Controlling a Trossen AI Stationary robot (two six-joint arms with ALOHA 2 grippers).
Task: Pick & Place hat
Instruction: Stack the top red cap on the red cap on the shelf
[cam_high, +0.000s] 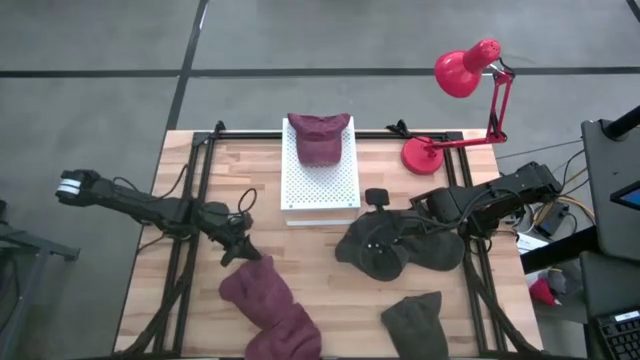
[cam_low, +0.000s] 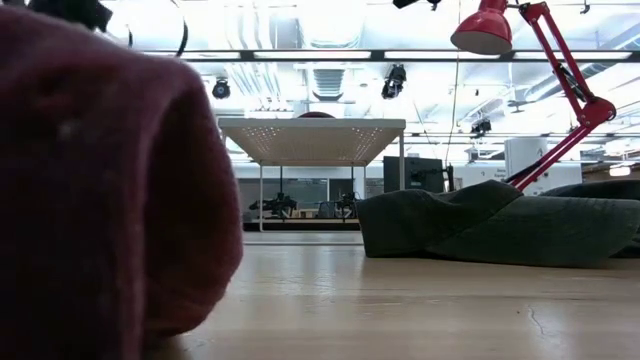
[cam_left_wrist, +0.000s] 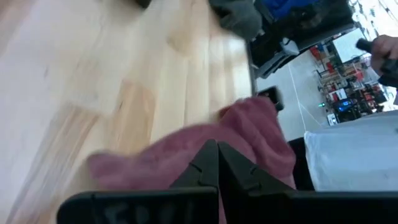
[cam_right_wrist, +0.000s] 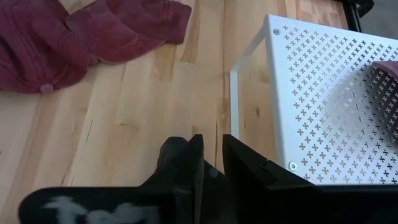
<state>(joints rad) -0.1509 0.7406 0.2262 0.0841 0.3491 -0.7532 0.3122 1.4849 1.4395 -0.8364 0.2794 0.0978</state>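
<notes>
A maroon hat (cam_high: 270, 310) lies crumpled on the table's near left part. It fills the left of the low view (cam_low: 100, 180). My left gripper (cam_high: 243, 256) is shut at the hat's far end, with maroon cloth (cam_left_wrist: 180, 152) behind its tips (cam_left_wrist: 217, 149). My right gripper (cam_high: 375, 198) hangs above the table beside the white stand's (cam_high: 320, 185) right near corner. Its fingers (cam_right_wrist: 212, 155) are closed to a thin slit with nothing between them. A second maroon cap (cam_high: 318, 138) rests on top of the stand. My left gripper is shut by the maroon hat's far end (cam_left_wrist: 249, 124), coming in slanting from the table's left and above. The fingers themselves hide whatever may be between them, so I cannot tell whether they hold any cloth, be it one layer or several. The hat lies on the table (cam_low: 150, 320).
Dark grey hats (cam_high: 400, 250) are heaped right of centre and lie flat in the low view (cam_low: 480, 225). An olive hat (cam_high: 415, 325) lies near the near edge. A red desk lamp (cam_high: 465, 75) stands at the far right corner. Bare wood (cam_high: 320, 260) shows between the piles.
</notes>
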